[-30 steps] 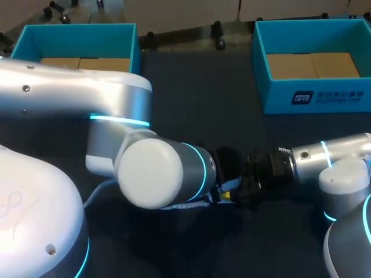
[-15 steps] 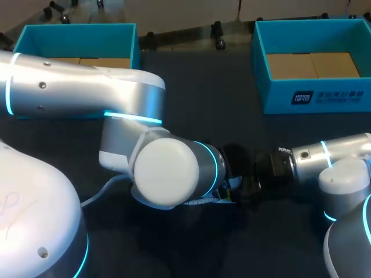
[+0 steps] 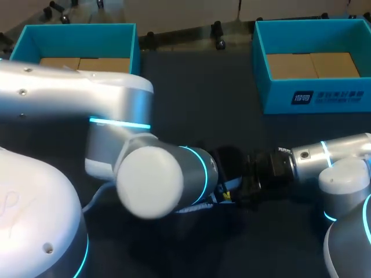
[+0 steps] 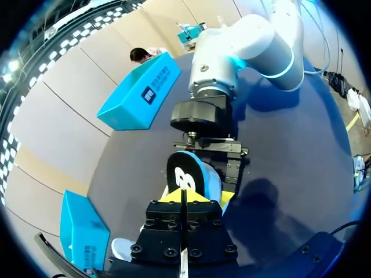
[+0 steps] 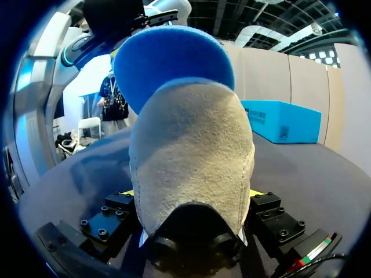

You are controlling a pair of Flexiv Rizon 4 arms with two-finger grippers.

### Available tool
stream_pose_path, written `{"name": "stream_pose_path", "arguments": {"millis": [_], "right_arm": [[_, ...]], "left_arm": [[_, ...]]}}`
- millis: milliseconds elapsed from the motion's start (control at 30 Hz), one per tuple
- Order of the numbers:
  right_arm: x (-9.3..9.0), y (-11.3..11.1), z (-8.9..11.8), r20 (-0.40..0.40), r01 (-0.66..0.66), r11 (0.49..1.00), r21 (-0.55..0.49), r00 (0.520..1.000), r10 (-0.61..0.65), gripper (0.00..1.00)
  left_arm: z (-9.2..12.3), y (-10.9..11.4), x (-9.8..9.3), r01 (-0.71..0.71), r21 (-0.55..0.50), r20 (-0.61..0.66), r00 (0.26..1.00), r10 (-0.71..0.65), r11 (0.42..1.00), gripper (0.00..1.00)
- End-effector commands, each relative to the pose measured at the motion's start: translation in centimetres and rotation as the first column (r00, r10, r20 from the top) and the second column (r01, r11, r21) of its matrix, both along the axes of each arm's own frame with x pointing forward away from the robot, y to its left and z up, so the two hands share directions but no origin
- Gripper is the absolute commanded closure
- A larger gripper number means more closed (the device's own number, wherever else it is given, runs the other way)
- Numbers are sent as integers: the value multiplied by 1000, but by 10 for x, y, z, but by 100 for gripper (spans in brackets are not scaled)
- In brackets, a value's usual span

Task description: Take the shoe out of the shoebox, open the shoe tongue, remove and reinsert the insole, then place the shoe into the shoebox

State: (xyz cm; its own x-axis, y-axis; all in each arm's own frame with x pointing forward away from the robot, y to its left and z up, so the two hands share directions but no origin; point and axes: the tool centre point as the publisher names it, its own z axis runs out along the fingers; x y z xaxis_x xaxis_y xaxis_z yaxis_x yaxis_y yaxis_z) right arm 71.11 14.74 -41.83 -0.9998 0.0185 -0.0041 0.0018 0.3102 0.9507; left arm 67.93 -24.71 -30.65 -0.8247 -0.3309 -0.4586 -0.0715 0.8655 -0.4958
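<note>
A beige suede shoe (image 5: 191,150) stands heel-first between the fingers of my right gripper (image 5: 191,194), which is shut on its sides low over the table. The shoe's blue-lined tongue (image 5: 174,61) sticks up at its opening. In the left wrist view its black top face with a white mark (image 4: 184,174) lies just ahead of my left gripper (image 4: 184,196). That gripper's yellow tips are pressed together at the tongue's edge. In the head view my left arm (image 3: 151,179) covers the shoe and the left gripper, and only my right gripper (image 3: 246,182) shows beside it.
Two open teal shoeboxes stand at the far side of the dark table, one at the back left (image 3: 75,35) and one at the back right (image 3: 313,98), each with a cardboard floor. Bare tabletop lies between them.
My left arm's elbow swung to the right and a little forward, then came back to about where it was. The right arm has kept still.
</note>
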Motion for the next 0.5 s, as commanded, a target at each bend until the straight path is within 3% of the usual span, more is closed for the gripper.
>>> {"name": "stream_pose_path", "arguments": {"millis": [33,133,233,500], "right_arm": [[-1,2,-1,0,1,1000,-4,1000,-1,100],[-1,2,-1,0,1,1000,-4,1000,-1,100],[-1,2,-1,0,1,1000,-4,1000,-1,100],[-1,2,-1,0,1,1000,-4,1000,-1,100]], "left_arm": [[8,13,-8,0,-14,5,1000,0,1000,100],[11,13,-12,-1,-14,-1,1000,1,1000,100],[13,13,-16,0,-7,-8,1000,0,1000,75],[13,12,-27,-16,0,-1,1000,16,1000,58]]}}
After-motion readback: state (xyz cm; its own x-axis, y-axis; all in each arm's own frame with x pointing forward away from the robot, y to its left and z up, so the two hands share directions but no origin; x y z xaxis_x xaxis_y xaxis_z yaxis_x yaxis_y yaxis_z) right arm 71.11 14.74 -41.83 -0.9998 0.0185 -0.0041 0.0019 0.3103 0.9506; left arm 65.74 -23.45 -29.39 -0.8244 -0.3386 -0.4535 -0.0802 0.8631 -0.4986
